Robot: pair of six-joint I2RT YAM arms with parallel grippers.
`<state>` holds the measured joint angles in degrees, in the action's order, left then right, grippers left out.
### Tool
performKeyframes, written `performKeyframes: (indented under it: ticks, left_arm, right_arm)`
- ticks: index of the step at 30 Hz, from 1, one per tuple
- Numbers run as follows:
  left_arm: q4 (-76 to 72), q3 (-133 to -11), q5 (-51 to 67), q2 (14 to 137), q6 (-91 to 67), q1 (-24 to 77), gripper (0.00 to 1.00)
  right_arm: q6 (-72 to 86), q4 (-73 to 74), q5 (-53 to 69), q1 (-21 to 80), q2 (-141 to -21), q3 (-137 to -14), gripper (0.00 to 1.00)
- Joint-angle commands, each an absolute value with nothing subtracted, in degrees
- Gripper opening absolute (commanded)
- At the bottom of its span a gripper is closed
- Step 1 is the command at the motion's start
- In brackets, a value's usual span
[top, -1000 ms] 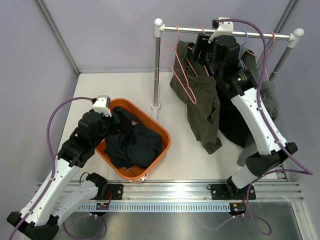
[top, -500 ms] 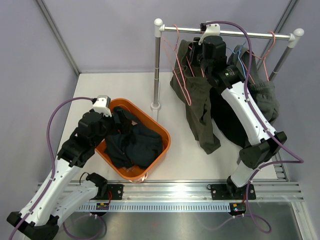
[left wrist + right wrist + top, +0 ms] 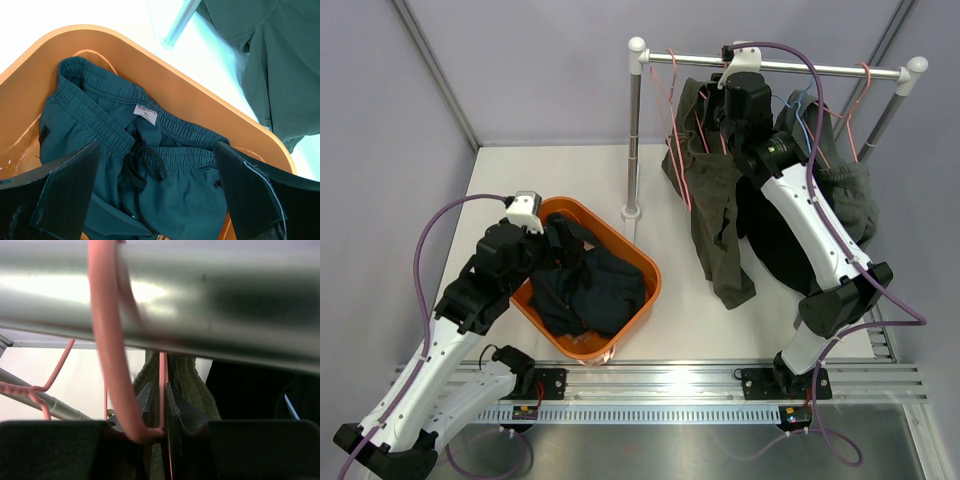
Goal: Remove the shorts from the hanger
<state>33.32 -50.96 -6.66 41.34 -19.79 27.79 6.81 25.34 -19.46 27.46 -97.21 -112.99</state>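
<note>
Dark olive shorts [image 3: 720, 220] hang from a pink hanger [image 3: 685, 160] on the metal rail [image 3: 840, 70]. My right gripper [image 3: 722, 112] is just under the rail, nearly shut on that hanger's thin pink wire [image 3: 162, 375]; its hook [image 3: 107, 340] curves over the rail [image 3: 200, 300], with olive waistband cloth [image 3: 192, 385] behind the fingers. Navy shorts [image 3: 590, 290] lie in the orange basket [image 3: 632, 245]. My left gripper [image 3: 560, 235] hovers open over them [image 3: 185, 200], its fingers [image 3: 65, 195] wide apart and empty.
A black pair [image 3: 775, 240] and a grey-olive pair [image 3: 850, 200] hang behind my right arm, with a blue hanger [image 3: 807, 98] and another pink hanger [image 3: 865, 75] on the rail. The rack's upright post [image 3: 634, 140] stands just behind the basket.
My right gripper has moved left along the rail and down, with the pink hanger. The olive shorts have swung left with it. The left arm has not moved.
</note>
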Motion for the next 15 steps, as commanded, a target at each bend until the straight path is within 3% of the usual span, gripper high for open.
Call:
performKeyframes:
  ticks: [1, 8, 10, 15]
  left_arm:
    - [30.50, -50.27, -5.36, 40.96, -19.16, 27.51, 0.99]
    - [30.41, -50.19, -5.01, 41.13, -19.16, 27.51, 0.99]
    - [30.32, -50.19, -5.01, 41.22, -19.07, 27.51, 0.99]
    - [30.24, -50.27, -5.01, 41.13, -19.07, 27.51, 0.99]
  right_arm:
    - [5.71, 22.76, -21.36, 27.25, -94.83, -112.76, 0.21]
    - [4.84, 21.53, -23.02, 27.33, -93.78, -111.71, 0.18]
    - [4.66, 21.27, -23.29, 27.25, -93.60, -111.80, 0.23]
    - [4.13, 21.45, -23.82, 27.25, -93.69, -112.41, 0.25]
